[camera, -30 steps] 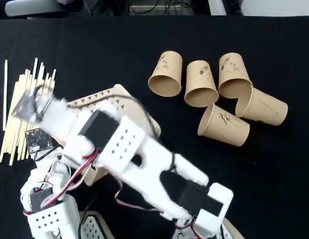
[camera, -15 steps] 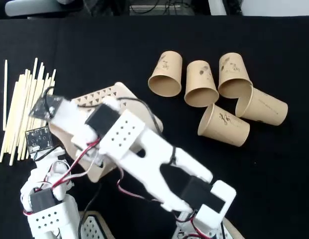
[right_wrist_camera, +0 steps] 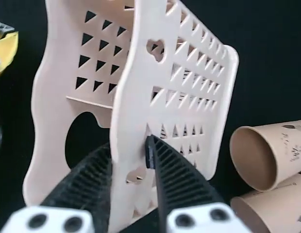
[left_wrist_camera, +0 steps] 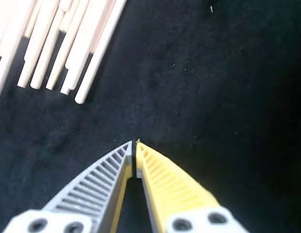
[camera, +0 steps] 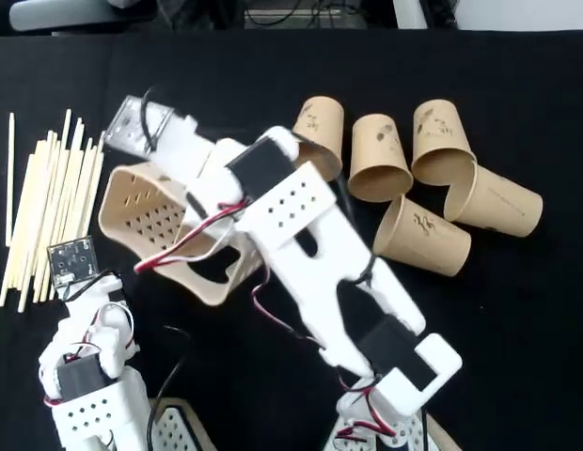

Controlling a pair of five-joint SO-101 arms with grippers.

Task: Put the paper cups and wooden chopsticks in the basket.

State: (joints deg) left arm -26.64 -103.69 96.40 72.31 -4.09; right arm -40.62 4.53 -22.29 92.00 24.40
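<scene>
Now that the right gripper (right_wrist_camera: 131,150), clamped on a wall of the basket (camera: 146,211), has tipped it up between the wooden chopsticks (camera: 47,207) and paper cups (camera: 379,158), all outside it, loading looks possible, with the left gripper (left_wrist_camera: 135,148) closed and empty on its chopstick side

A matt black, cloth-like surface (camera: 517,319), flecked with lint, carried cups (camera: 379,158) of dull brown paper and chopsticks (camera: 47,207) of pale, bare wood. The basket (right_wrist_camera: 136,58), of thin perforated plastic with a plain beige look, appeared smooth and unvarnished. The arms (camera: 310,235) were smooth white plastic. The left pincer (left_wrist_camera: 136,150) showed ribbed grey and yellow plastic, the right pincer (right_wrist_camera: 129,148) ribbed black plastic.
</scene>
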